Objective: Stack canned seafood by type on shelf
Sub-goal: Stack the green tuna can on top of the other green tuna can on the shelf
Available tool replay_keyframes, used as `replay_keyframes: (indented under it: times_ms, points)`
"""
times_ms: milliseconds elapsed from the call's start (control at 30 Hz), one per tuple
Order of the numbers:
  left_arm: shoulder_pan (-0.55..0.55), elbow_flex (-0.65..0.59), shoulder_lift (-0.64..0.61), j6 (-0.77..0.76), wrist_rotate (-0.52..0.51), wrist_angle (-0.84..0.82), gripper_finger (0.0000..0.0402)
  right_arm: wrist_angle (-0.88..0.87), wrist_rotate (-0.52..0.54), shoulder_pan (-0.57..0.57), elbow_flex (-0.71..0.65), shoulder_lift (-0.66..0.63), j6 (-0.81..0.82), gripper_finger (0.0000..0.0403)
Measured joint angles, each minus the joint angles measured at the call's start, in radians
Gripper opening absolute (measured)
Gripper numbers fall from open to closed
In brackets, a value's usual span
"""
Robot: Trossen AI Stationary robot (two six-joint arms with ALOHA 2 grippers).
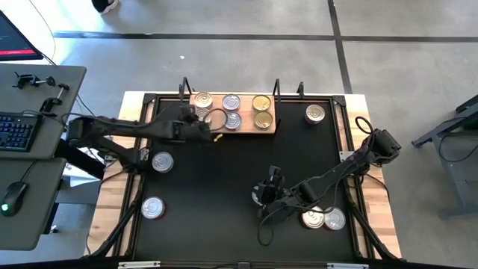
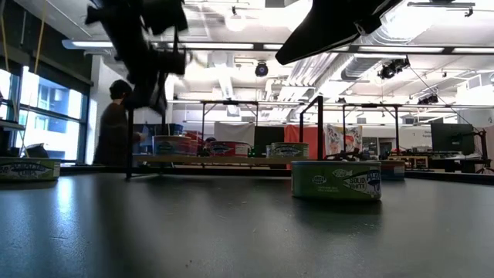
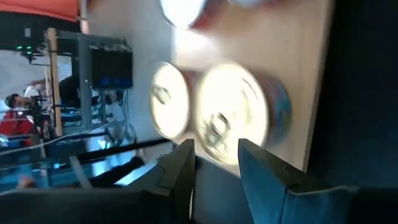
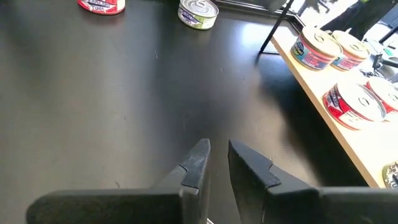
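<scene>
— Six tins are sitting on the wooden board [image 1: 240, 128] at the upper middle of the high view, in two rows of three. How is the left arm lying?

— It is stretching in from the left edge, almost level across the frame, and the left gripper [image 1: 202, 119] is hanging over the board's left end. In the left wrist view its fingers [image 3: 180, 171] are standing slightly apart with nothing between them, just short of a bright-lidded tin [image 3: 233, 112].

— And the right arm?

— It is folding in from the right edge, elbow bent, toward the lower middle. The right gripper [image 1: 269, 196] is hovering over the bare black mat [image 1: 224, 202], its fingers nearly together and empty.

— Where are the loose tins lying?

— Two at lower left [image 1: 162, 161] [image 1: 152, 208], a pair at lower right [image 1: 323, 218], and one at upper right [image 1: 316, 113], beside the board.
</scene>
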Motion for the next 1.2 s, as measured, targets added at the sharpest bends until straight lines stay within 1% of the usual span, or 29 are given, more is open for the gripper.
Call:
replay_keyframes:
  times_ms: [100,167,233,300,400,433,500,567,633,733,833,933,1067,1133,1200]
  points:
    - [-0.027,0.041,-0.074,-0.052,0.022,0.0,0.0117,0.0,0.0,-0.002,0.0,0.0,-0.004,0.0048]
    - [-0.053,0.069,-0.125,-0.089,0.08,0.001,0.0117,0.0,0.0,-0.002,0.0,0.0,-0.002,0.0048]
    - [-0.087,0.092,-0.177,-0.152,0.163,0.007,0.0117,0.002,0.001,-0.002,0.0,0.0,0.001,0.0048]
    - [-0.124,0.097,-0.226,-0.264,0.251,0.012,0.0117,0.023,0.001,-0.002,0.0,0.0,-0.004,0.0048]
    - [-0.187,0.097,-0.285,-0.43,0.383,-0.021,0.0117,0.028,0.002,0.004,0.025,-0.003,-0.055,0.0048]
    - [-0.213,0.096,-0.299,-0.472,0.414,-0.047,0.0117,0.027,0.004,0.008,0.04,-0.004,-0.077,0.0048]
    - [-0.283,0.096,-0.316,-0.548,0.438,-0.093,0.0117,0.022,0.005,0.017,0.078,-0.005,-0.127,0.0048]
    - [-0.363,0.094,-0.322,-0.607,0.422,-0.136,0.0117,0.015,0.004,0.023,0.116,-0.005,-0.178,0.0048]
    - [-0.449,0.094,-0.322,-0.651,0.375,-0.164,0.0117,0.007,-0.004,0.025,0.153,-0.005,-0.204,0.0048]
    - [-0.578,0.084,-0.314,-0.715,0.285,-0.168,0.0117,0.008,-0.016,0.028,0.2,-0.005,-0.205,0.0048]
    - [-0.7,0.027,-0.313,-0.769,0.179,-0.134,0.0117,-0.011,-0.028,0.032,0.236,-0.006,-0.225,0.0057]
    - [-0.797,-0.075,-0.313,-0.839,0.069,-0.029,0.0117,-0.118,-0.033,0.052,0.296,-0.006,-0.201,0.0083]
    - [-0.868,-0.239,-0.312,-0.876,0.027,0.183,0.0117,-0.326,-0.089,0.085,0.382,-0.007,-0.074,0.0132]
    - [-0.883,-0.318,-0.312,-0.875,0.015,0.323,0.0117,-0.395,-0.149,0.106,0.396,0.0,-0.1,0.015]
    - [-0.889,-0.397,-0.309,-0.861,-0.02,0.488,0.0117,-0.394,-0.171,0.139,0.387,0.03,-0.165,0.016]
